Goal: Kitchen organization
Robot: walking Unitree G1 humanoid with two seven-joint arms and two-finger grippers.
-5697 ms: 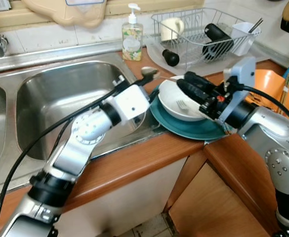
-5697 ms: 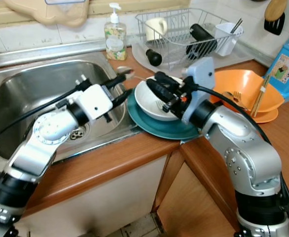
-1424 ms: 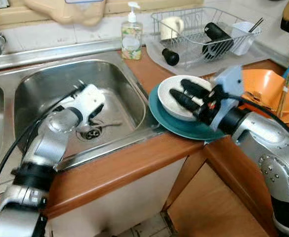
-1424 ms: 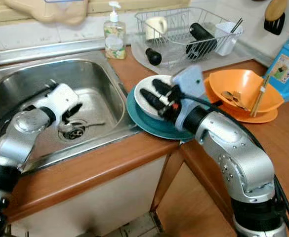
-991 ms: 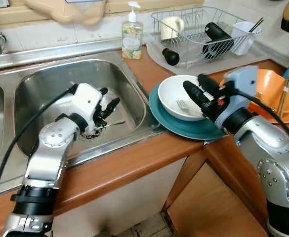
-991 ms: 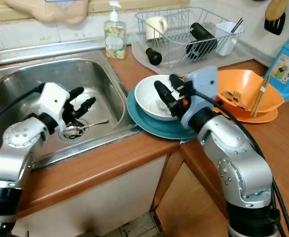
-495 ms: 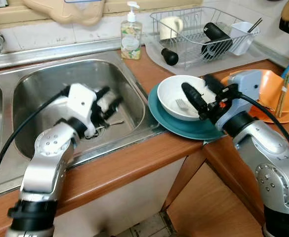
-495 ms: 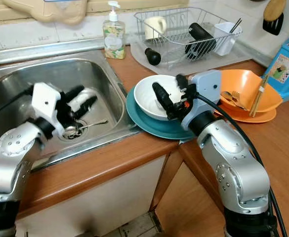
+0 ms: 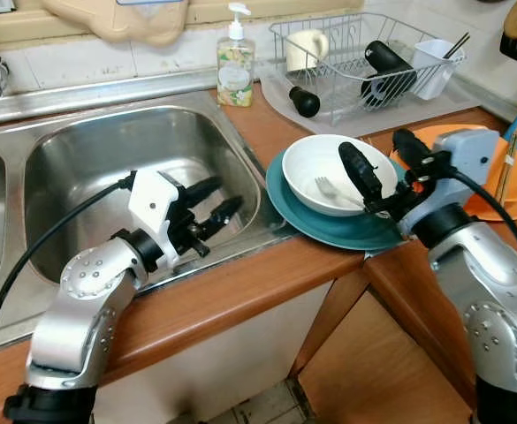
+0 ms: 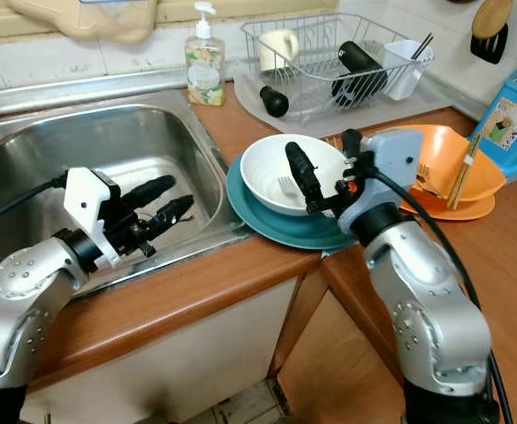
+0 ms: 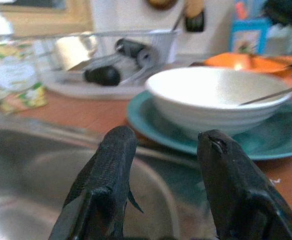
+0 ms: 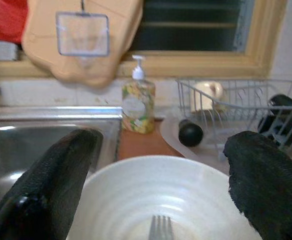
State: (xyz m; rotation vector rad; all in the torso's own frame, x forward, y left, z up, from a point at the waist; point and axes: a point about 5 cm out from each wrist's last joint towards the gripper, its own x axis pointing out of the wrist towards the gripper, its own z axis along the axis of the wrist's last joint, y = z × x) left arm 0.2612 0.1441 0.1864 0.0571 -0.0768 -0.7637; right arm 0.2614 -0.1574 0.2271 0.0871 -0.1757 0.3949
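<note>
Right gripper [image 9: 386, 168] stands spread wide and empty over the white bowl [image 9: 329, 168], one finger above the bowl's inside and the other past its far rim; the bowl sits on the teal plate [image 9: 315, 221] at the counter edge beside the sink [image 9: 72, 168], with a fork [image 9: 327, 188] lying inside it. In the right eye view, your left gripper [image 10: 156, 201] hangs parted and empty above the sink basin, pointing toward the plate. Left wrist view confirms both fingers [image 11: 111, 170] apart, nothing between them, bowl and plate ahead. Right wrist view looks level across the bowl, fork tines centred between the fingers [image 12: 56, 170]. To do this step well, settle on one target, likely the fork or the bowl rim, lower squarely and close only once a finger is on each side; the plate sits near the counter edge, so avoid pushing it outward. Against half a second ago, the left gripper has moved lower over the sink basin, and the right has tilted up and spread wider.
</note>
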